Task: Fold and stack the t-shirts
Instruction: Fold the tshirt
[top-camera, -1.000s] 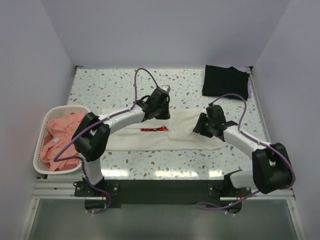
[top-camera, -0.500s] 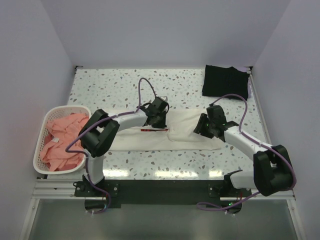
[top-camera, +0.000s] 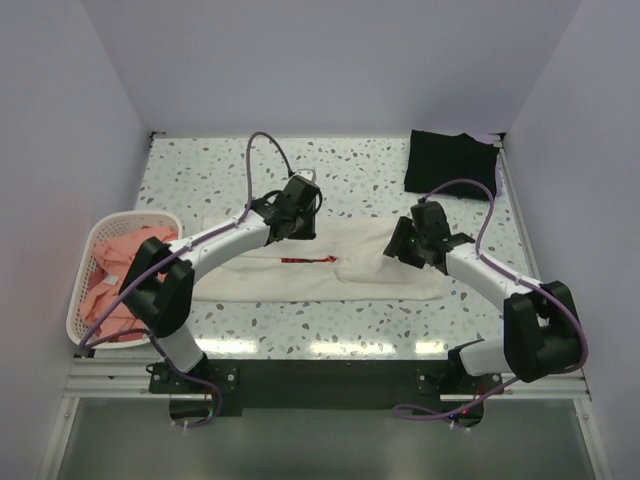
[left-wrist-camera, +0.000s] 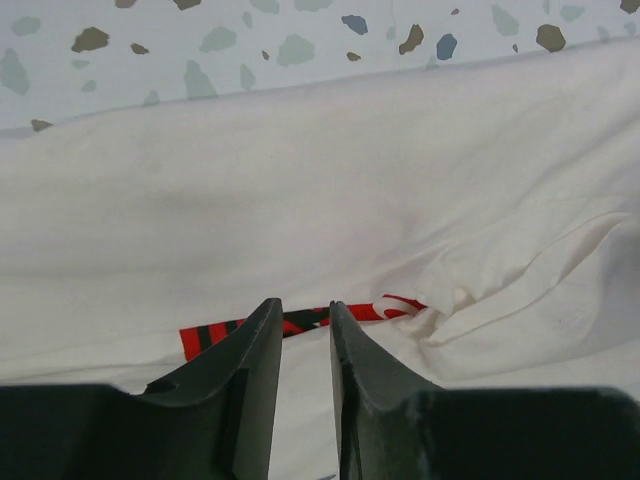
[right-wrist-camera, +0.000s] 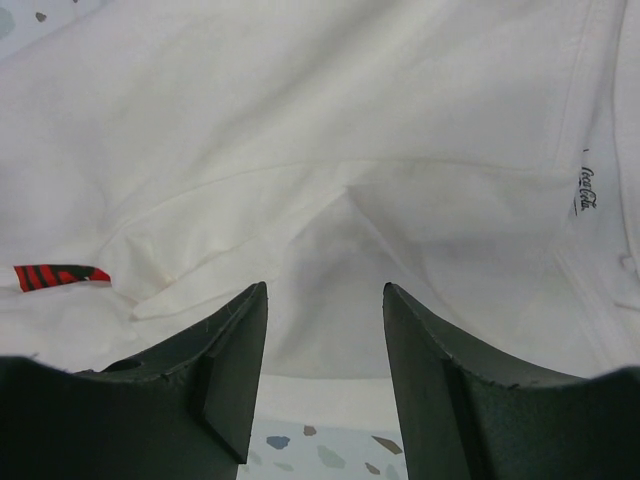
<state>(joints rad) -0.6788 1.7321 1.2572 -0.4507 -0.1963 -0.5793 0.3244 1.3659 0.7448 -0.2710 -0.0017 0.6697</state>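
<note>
A white t-shirt lies folded into a long strip across the table's middle, with its red print showing. My left gripper hovers over the strip's far edge. In the left wrist view its jaws stand a narrow gap apart, empty, above the print. My right gripper hovers over the strip's right part. In the right wrist view it is open and empty over the white cloth. A folded black t-shirt lies at the back right. Salmon-pink t-shirts fill the basket.
The white lattice basket stands at the table's left edge. White walls close in the table on three sides. Bare terrazzo tabletop shows behind the strip and in front of it.
My left gripper dipped onto the shirt near the print, then drew back up and to the left. My right gripper shifted slightly away from me. The shirt lies as before.
</note>
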